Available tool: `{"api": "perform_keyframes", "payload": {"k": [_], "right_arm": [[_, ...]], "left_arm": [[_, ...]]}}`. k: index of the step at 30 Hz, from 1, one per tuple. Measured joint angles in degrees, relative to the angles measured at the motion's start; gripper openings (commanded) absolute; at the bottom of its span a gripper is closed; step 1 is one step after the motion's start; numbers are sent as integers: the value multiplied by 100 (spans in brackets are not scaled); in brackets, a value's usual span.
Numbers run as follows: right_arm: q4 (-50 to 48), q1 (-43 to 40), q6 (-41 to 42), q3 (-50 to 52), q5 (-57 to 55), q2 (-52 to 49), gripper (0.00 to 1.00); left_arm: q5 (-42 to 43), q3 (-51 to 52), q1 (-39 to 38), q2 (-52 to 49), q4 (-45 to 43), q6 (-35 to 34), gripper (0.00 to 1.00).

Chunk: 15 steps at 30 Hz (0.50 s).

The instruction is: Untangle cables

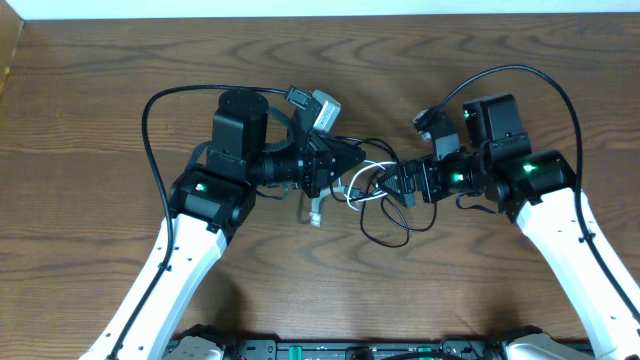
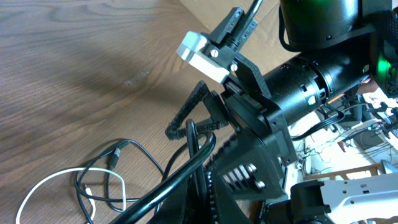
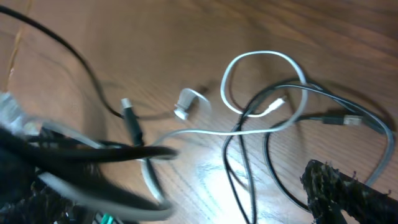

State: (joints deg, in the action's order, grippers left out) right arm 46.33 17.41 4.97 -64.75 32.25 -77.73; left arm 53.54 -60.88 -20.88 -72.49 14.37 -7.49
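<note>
The cables lie tangled on the wooden table between my two grippers. A white cable (image 1: pixel 365 176) (image 3: pixel 261 53) (image 2: pixel 91 170) curls in loops, and thin black cables (image 1: pixel 386 236) (image 3: pixel 239 168) (image 2: pixel 143 152) cross it. My left gripper (image 1: pixel 350 160) points right and is shut. A thin black cable loop runs down into its jaws in the left wrist view. My right gripper (image 1: pixel 393 185) (image 3: pixel 186 199) faces it from the right and stands open well above the tangle, holding nothing. Black strands lie on the wood under the gap.
A small pale plug (image 1: pixel 315 213) (image 3: pixel 183 103) lies just left of the loops. The two gripper tips are very close together. Thick black arm wires (image 1: pixel 150 120) arch over both arms. The table's back edge (image 1: pixel 320 14) runs along the top.
</note>
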Motion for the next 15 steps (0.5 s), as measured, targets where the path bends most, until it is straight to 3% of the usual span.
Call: {"api": "perform_keyframes", "payload": {"k": [6, 15], "right_arm": [[-339, 269, 55, 2, -295, 0, 99], [-658, 649, 621, -2, -2168, -557, 99]], "left_arm": [[-31, 0, 0, 0, 31, -24, 8], [-33, 0, -2, 0, 358, -46, 8]]}}
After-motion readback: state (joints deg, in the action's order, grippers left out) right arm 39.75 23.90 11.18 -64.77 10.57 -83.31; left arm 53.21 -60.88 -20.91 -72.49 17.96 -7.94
